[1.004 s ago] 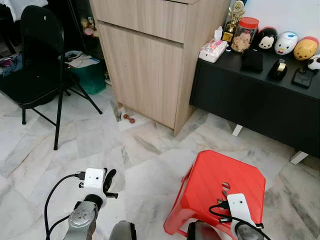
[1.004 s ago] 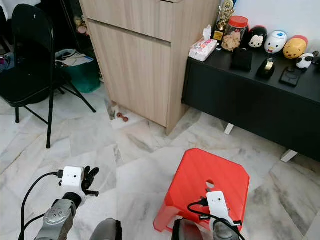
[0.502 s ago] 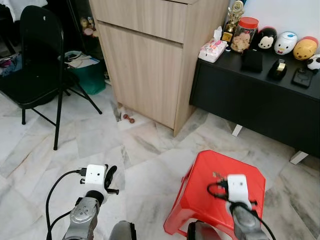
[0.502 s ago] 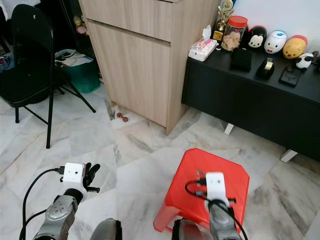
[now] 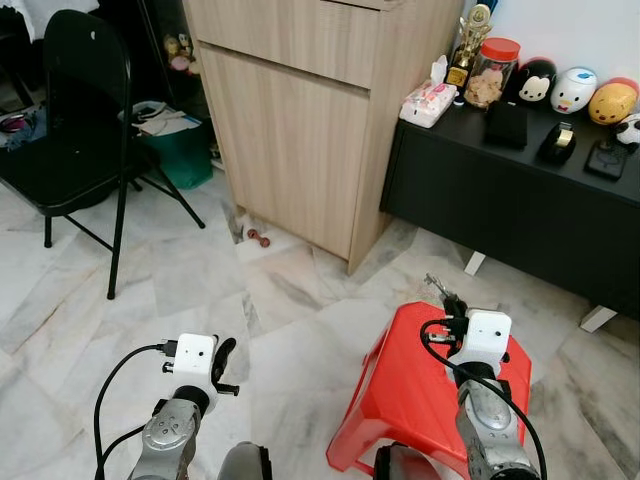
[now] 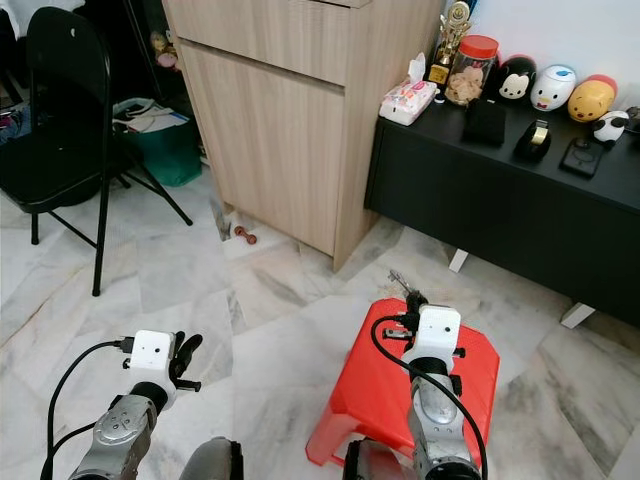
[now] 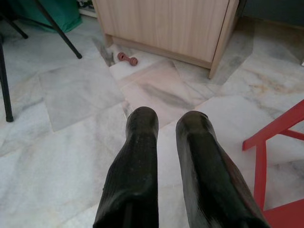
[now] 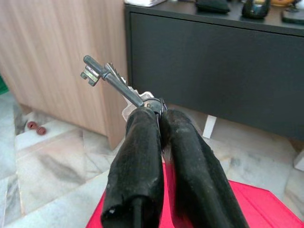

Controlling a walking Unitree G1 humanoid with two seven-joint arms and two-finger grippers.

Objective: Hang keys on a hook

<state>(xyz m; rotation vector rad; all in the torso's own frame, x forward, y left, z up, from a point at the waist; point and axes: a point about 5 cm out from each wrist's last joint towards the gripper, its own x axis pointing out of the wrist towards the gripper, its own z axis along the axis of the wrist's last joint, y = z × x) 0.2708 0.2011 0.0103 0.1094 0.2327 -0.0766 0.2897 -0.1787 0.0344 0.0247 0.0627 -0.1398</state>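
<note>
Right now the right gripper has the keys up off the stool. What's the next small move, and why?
Probably hold the grip and turn or look up to search for a hook. The right gripper is shut on the keys, raised above the red stool, facing the wooden cabinet and black sideboard. No hook can be made out here. The left gripper hangs idle.

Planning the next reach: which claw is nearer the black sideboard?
Right. The right claw, shut on the keys, is raised above the red stool just in front of the black sideboard. The left claw hangs low over the floor, farther away.
</note>
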